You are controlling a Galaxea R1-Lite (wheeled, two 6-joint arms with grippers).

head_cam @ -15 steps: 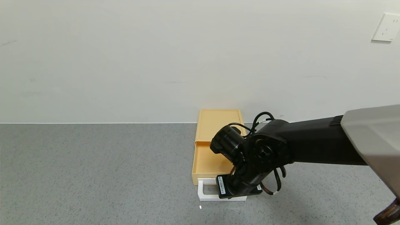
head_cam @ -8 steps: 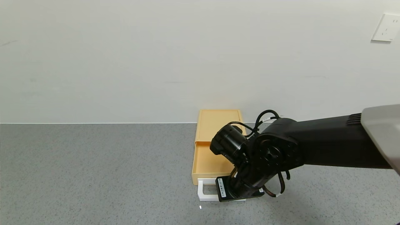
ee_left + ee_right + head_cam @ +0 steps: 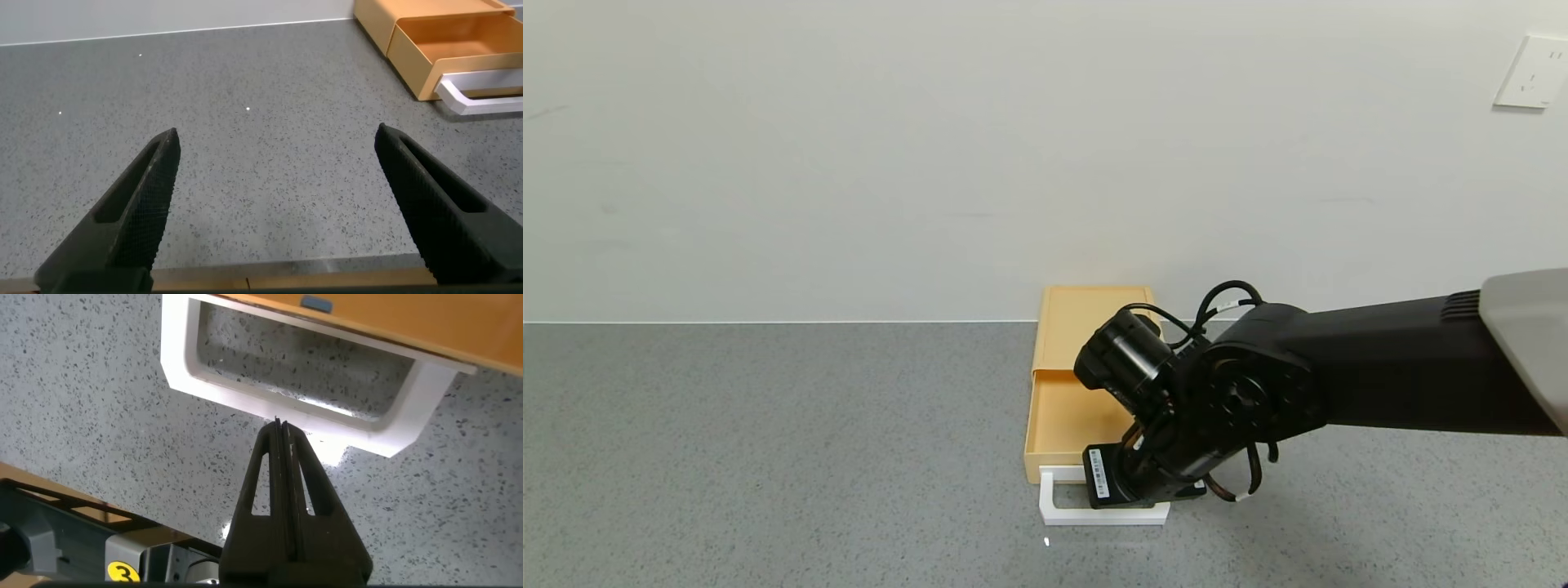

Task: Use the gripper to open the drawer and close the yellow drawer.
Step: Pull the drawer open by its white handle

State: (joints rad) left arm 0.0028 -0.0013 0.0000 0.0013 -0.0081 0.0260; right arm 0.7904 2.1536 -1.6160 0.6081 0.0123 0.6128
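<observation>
The pale-yellow drawer box [image 3: 1094, 318] stands against the wall with its tray [image 3: 1063, 420] pulled partly out. Its white loop handle [image 3: 1086, 514] points toward me. My right gripper [image 3: 1141, 492] hangs over the right part of the handle, mostly hidden under its wrist. In the right wrist view my right gripper [image 3: 278, 426] is shut and empty, with its tips at the outer edge of the handle's front bar [image 3: 216, 385], below the drawer front [image 3: 392, 322]. My left gripper [image 3: 276, 143] is open and empty, off to the left of the drawer [image 3: 445, 37].
The grey speckled counter [image 3: 768, 457] stretches left of the drawer. A white wall runs right behind the box, with a white socket [image 3: 1532, 73] at upper right. The counter's front edge [image 3: 278, 273] lies just below my left gripper.
My right wrist has shifted a little away from me toward the drawer front, staying over the handle. The drawer and handle have not visibly moved.
</observation>
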